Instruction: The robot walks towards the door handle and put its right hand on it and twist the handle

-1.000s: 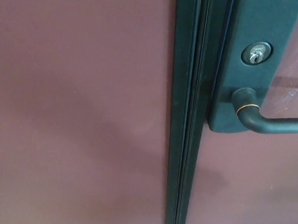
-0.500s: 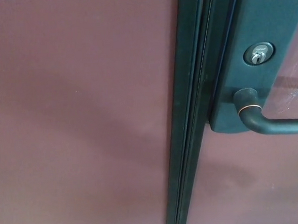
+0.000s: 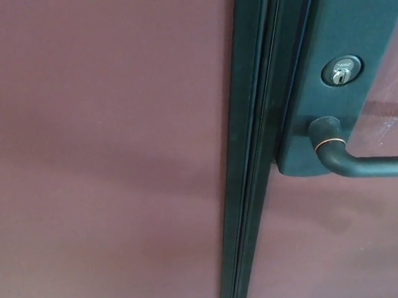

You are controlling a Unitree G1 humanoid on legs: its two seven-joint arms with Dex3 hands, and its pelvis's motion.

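- Since half a second ago the whole picture drifts a touch: the lock and lever sit slightly higher and further left in the head view than they did, much where they sat a second ago. That is the camera swaying, not the door moving.
- No robot hand shows anywhere, left or right, so whether the fingers are spread or curled I cannot tell.
- The door handle [image 3: 360,160] sits at the right edge of the view, about mid-height, its round boss mounted at the foot of a dark backplate [image 3: 336,82].
- Its long axis runs roughly level, out from the boss to the right and off the picture, so the free end is hidden.
- That puts the lever on the robot's right side. My read: the right hand is the natural one, and it needs to come in from the right and settle over the bar before any twist.
- The lever is matte black, slim and rounded, with a thin copper-coloured ring where the neck bends out of the boss.
- Just above it, a silver keyhole [image 3: 342,71] sits in a round collar on the same plate.
- The dark door frame [image 3: 249,153] runs top to bottom left of the plate; reddish-brown panels lie either side.
- Judged from here, the approach looks close to done; the reach has not begun.
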